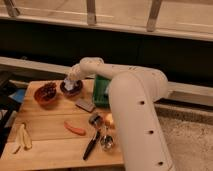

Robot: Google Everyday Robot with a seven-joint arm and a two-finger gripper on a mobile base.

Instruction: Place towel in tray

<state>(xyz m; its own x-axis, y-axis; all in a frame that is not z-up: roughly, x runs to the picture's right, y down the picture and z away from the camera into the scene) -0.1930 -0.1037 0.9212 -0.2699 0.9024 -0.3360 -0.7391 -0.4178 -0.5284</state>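
My gripper (69,83) is at the end of the white arm, at the back left of the wooden table (45,150). It sits right above a dark bowl (72,90). A small pale bluish-grey bunch, perhaps the towel (66,81), shows at the gripper; I cannot tell whether it is held. The green tray (101,93) stands just right of the bowl, with its right part hidden behind my arm. A flat grey piece (85,105) lies on the table in front of the tray.
An orange bowl with dark contents (46,94) stands left of the dark bowl. A red-orange vegetable (75,128), a banana peel (22,138), a black-handled utensil (92,145), metal pieces (106,142) and an orange fruit (109,119) lie on the table. My arm covers the table's right side.
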